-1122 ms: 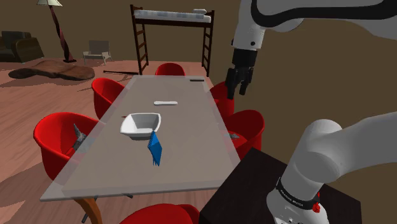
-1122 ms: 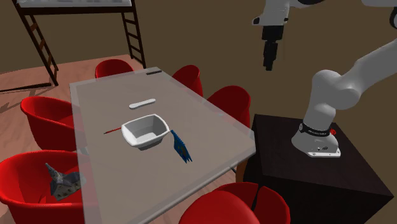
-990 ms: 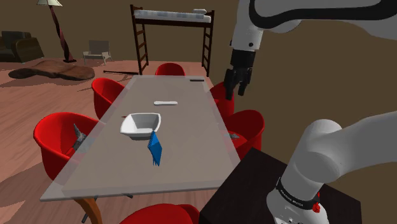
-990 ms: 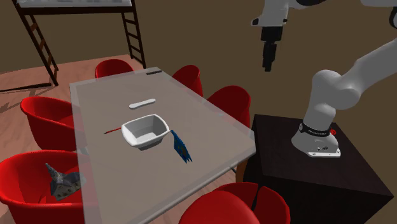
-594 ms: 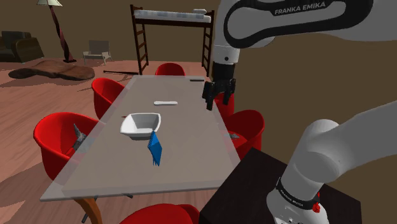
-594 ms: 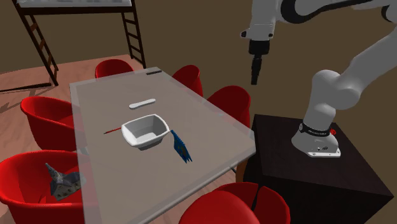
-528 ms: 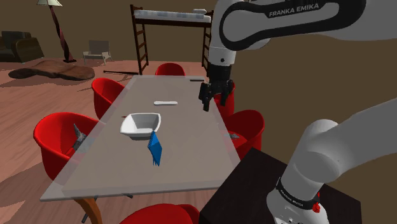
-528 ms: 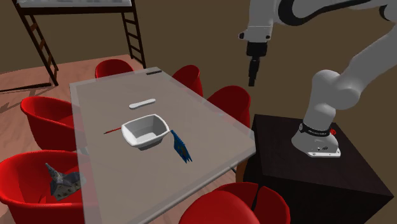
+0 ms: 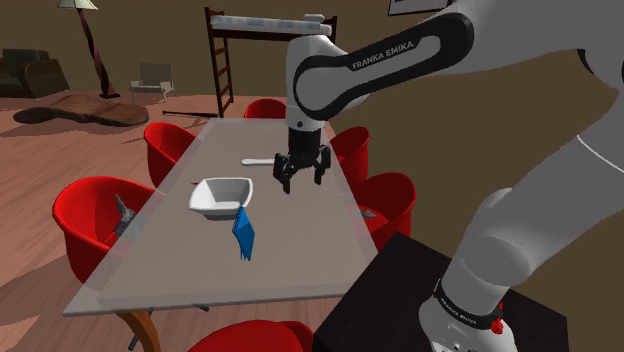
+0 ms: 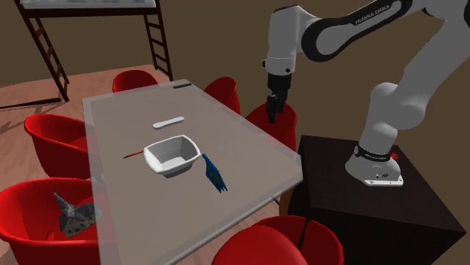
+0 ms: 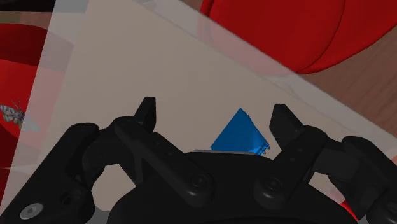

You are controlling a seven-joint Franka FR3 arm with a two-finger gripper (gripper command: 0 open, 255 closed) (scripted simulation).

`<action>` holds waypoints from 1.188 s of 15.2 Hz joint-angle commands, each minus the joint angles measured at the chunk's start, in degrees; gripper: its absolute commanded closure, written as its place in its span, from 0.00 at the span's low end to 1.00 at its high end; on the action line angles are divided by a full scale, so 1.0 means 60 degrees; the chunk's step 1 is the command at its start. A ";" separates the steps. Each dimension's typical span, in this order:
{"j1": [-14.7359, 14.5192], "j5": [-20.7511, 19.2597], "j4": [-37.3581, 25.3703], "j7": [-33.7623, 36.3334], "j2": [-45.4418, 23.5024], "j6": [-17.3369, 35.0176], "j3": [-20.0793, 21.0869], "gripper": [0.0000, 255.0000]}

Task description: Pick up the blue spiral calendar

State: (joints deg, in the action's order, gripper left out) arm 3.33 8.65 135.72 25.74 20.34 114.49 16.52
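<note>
The blue calendar stands folded like a tent on the pale table, just in front of a white bowl. In the second exterior view the calendar lies right of the bowl. My black gripper hangs open in the air above the table, behind and to the right of the bowl, well apart from the calendar. The second exterior view puts the gripper over the table's right edge. In the wrist view the calendar shows between the spread fingertips, far below them.
A flat white piece lies further back on the table, and a thin red stick lies left of the bowl. Red chairs ring the table; one holds a grey object. A bunk bed stands behind.
The arm swung from beyond the table's right edge to the left and down. The gripper now hangs lower, over the table near the bowl. The calendar and bowl have not moved.
</note>
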 commanded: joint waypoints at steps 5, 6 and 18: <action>0.0247 -0.0995 -0.1225 0.2174 -0.2448 0.1107 0.0781 0.00; 0.0265 -0.1230 -0.1471 0.2548 -0.2869 0.1233 0.0856 0.00; -0.0635 -0.3812 -0.5504 0.6292 -0.7844 0.1396 0.0272 0.00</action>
State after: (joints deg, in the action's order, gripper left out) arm 0.23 -13.16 105.71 61.95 -23.91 123.47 18.83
